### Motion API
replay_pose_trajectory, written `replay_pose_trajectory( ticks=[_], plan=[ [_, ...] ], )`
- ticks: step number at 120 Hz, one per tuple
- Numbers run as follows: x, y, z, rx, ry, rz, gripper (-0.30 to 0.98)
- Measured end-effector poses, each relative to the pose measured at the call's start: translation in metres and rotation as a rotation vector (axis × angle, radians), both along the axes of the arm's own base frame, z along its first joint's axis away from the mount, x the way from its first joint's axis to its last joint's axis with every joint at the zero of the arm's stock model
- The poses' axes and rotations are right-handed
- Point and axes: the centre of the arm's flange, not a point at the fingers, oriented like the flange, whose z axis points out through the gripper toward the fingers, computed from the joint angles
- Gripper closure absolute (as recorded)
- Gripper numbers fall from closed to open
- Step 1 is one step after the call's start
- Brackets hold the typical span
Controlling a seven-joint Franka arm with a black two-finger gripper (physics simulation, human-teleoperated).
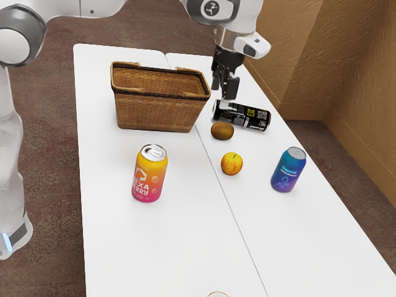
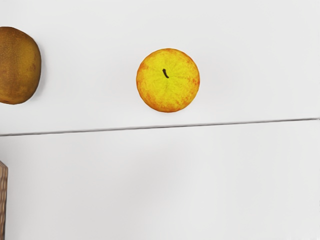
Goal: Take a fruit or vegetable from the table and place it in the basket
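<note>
In the exterior view, the gripper (image 1: 223, 90) hangs over the table (image 1: 179, 247) with its fingers apart. The black can (image 1: 242, 116) lies on its side just below it; the kiwi (image 1: 223, 130) and, farther from the gripper, the apple (image 1: 232, 164) rest on the table, outside the basket (image 1: 154, 111), which stands beside the gripper toward the exterior view's left.

In the wrist view, the hand's camera faces the apple's stem; the kiwi sits apart from it, on the same side of the table's seam.
</note>
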Motion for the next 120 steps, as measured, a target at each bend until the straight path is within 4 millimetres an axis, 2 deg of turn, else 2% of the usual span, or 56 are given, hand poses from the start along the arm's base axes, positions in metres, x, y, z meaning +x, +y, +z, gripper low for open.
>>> replay_pose_trajectory(
  ticks=[46, 59, 64, 70, 74, 80, 86, 91, 102, 120],
  plan=[
    [0.002, 0.003, -0.002, -0.029, 0.001, -0.013, 0.00],
    [0.017, 0.005, -0.008, -0.041, 0.005, -0.003, 0.00],
    [0.028, 0.006, -0.017, -0.036, 0.015, 0.000, 0.00],
    [0.055, 0.002, -0.027, -0.030, 0.016, -0.007, 0.00],
    [0.071, -0.010, -0.037, -0.024, 0.019, -0.031, 0.00],
    [0.086, -0.033, -0.054, -0.016, 0.037, -0.072, 0.00],
    [0.099, -0.041, -0.080, -0.009, 0.074, -0.087, 0.00],
    [0.103, -0.043, -0.097, -0.004, 0.100, -0.091, 0.00],
    [0.105, -0.041, -0.120, 0.002, 0.136, -0.093, 0.00],
    [0.097, -0.034, -0.155, 0.004, 0.175, -0.089, 0.00]
  ],
)
